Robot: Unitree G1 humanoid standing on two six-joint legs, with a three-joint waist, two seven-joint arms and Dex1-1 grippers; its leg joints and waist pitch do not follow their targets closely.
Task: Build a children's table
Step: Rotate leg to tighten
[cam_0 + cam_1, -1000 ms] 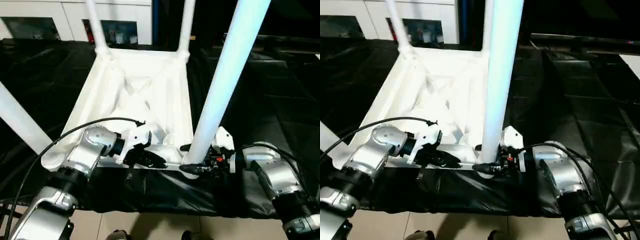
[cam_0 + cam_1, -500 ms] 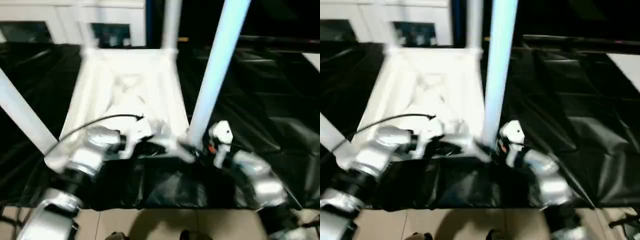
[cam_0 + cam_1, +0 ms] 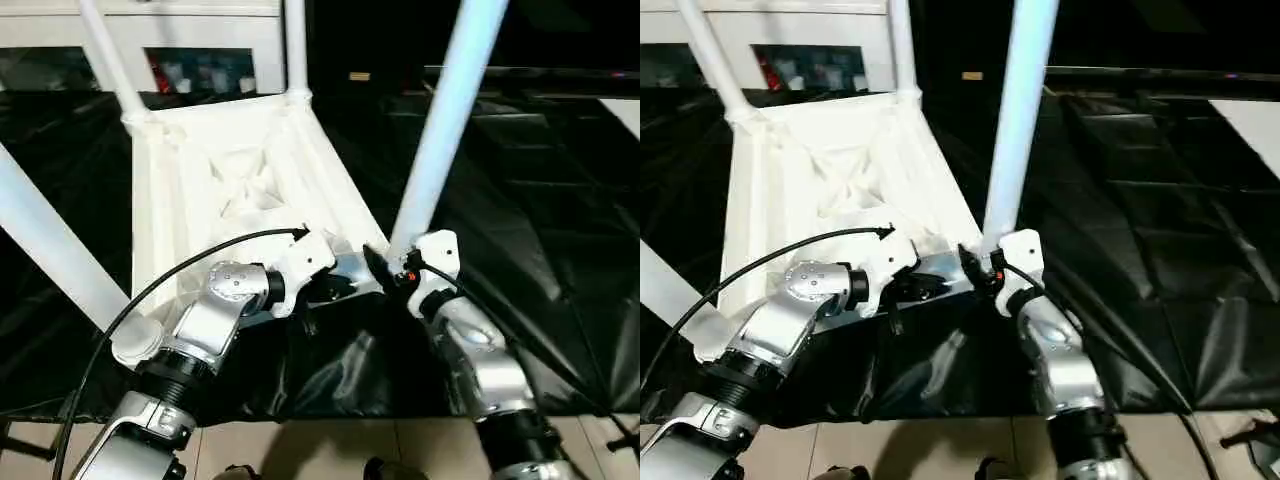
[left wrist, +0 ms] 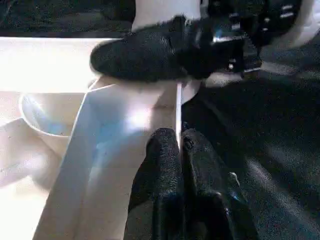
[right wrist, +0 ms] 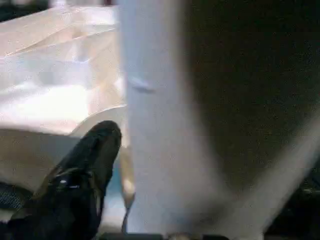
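Setting: an indoor robot test area, laid out more like a lab or staging room than a home. The work surface is covered with a black plastic sheet (image 3: 560, 250), creased and glossy, hanging over the near edge. Pale tiled floor (image 3: 330, 450) is seen below that edge. A white cabinet with glass doors (image 3: 200, 60) is seen along the back wall, with small items on its shelves, too small to identify. The remaining background is dark.
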